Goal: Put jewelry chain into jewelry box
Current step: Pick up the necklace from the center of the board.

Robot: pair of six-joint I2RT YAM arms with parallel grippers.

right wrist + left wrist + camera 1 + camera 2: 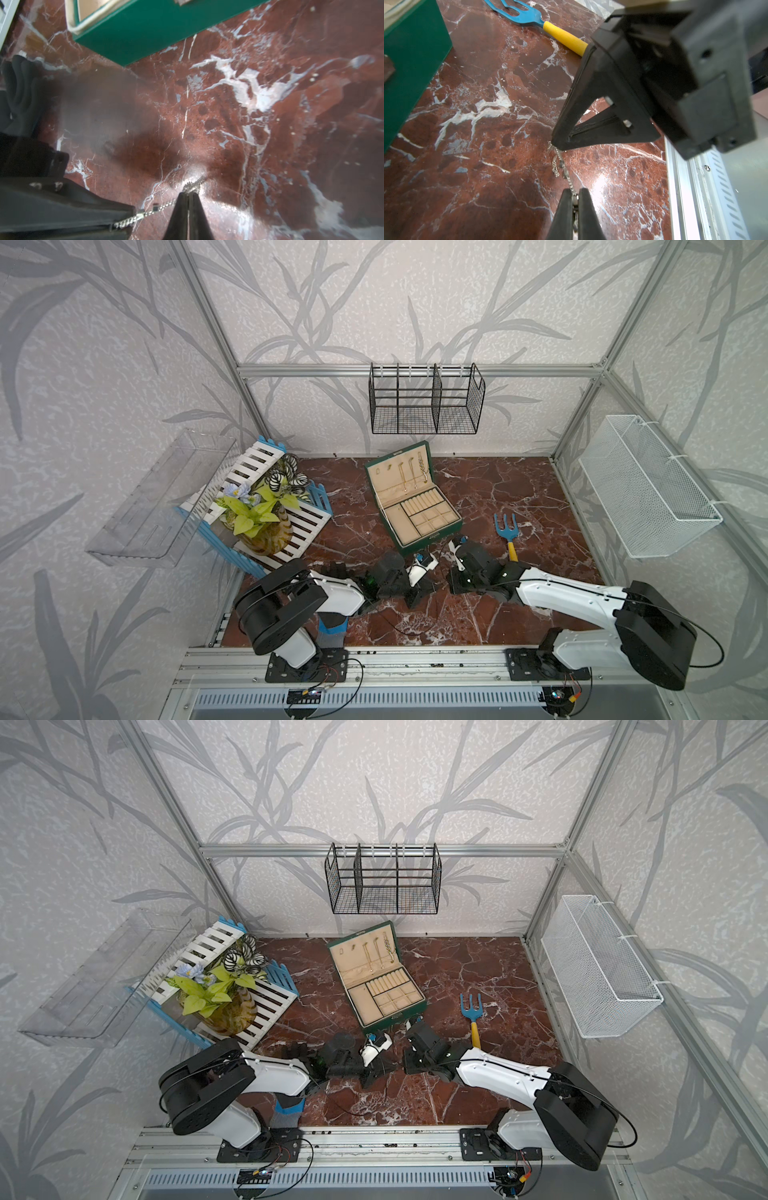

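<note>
Marble table (519,489), jewelry box (432,537) open, necklaces (409,477) in lid, left hand (575,194), right hand (188,195) pinching chain (560,164)

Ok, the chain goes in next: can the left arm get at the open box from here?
Probably yes: the box stands open close by the left end effector, nothing between. But the right end effector pinches the same chain and would need to let go.

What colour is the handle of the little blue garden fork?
The blue garden fork's handle is yellow, clearest in the left wrist view.
</note>
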